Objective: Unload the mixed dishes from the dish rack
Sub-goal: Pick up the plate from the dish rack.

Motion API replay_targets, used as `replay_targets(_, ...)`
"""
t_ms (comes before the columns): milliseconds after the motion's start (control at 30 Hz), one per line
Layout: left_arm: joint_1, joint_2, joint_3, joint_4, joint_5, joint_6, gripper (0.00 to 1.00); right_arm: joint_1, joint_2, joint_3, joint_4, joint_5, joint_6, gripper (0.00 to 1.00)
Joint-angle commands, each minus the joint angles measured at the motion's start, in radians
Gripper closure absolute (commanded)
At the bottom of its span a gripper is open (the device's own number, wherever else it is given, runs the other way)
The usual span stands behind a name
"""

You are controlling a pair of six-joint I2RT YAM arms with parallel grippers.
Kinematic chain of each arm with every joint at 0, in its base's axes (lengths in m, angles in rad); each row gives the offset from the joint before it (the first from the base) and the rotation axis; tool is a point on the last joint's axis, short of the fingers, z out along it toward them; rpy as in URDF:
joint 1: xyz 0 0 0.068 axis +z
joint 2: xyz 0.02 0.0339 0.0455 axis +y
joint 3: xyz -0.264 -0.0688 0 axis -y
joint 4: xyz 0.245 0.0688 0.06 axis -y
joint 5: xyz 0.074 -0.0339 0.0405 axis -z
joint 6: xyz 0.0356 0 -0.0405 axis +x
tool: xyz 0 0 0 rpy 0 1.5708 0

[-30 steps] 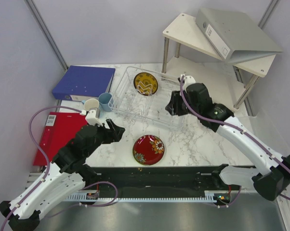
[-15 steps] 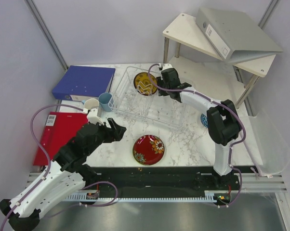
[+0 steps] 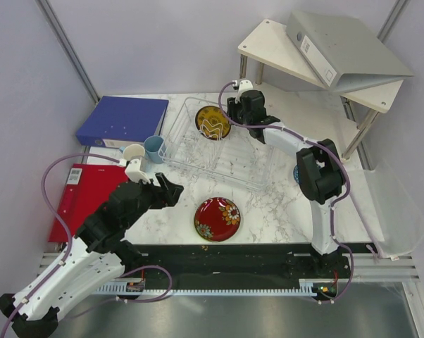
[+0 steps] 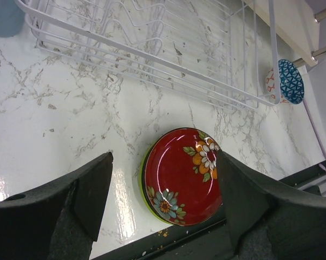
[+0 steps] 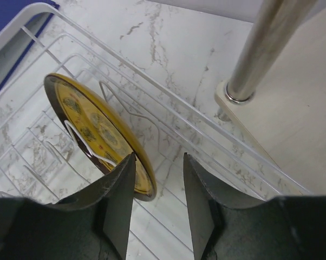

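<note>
Nearest to me, my left end effector point(image 4: 163, 162) hangs over the worktop point(image 4: 71, 124) with its fingers spread wide and nothing between them. Under it lies the red bowl point(image 4: 184, 173), already outside the rack. To the right the blue patterned bowl point(image 4: 289, 81) is also on the worktop, and to the left the cream mug point(image 3: 133, 153) and a light blue cup point(image 3: 154, 148) stand just beside the dish rack point(image 3: 198, 167).

Farther on, my right end effector point(image 5: 158, 162) is at the far end of the rack, also spread. The yellow-brown patterned plate point(image 5: 90, 132) is the only dish I see in the rack. It stands on its edge, leaning against a wire prong, and its rim is just at my left finger, not yet pinched. Beyond it a metal leg point(image 5: 266, 49) stands close.

I judge the plate to be glazed: stiff, smooth, a little heavy, and it can chip. I would take it by the free rim, with the fingers on both faces, and lift it straight up so that it does not catch the prongs.
</note>
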Motion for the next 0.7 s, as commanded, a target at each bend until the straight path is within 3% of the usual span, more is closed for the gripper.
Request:
replay_targets(0,0.001,0.012,0.017,0.022,-0.034,0.032,0.16,0.001,0.02,0.005,0.132,-0.081,0.035,0.53)
replay_targets(467,0.001,0.039,0.011,0.025,-0.032,0.026,0.16,0.003,0.136,0.023,0.14,-0.142,0.03,0.56)
replay_targets(667,-0.001,0.041,0.011,0.022,-0.043,0.02,0.16,0.0,0.13,0.006,0.155,-0.133,0.032,0.76)
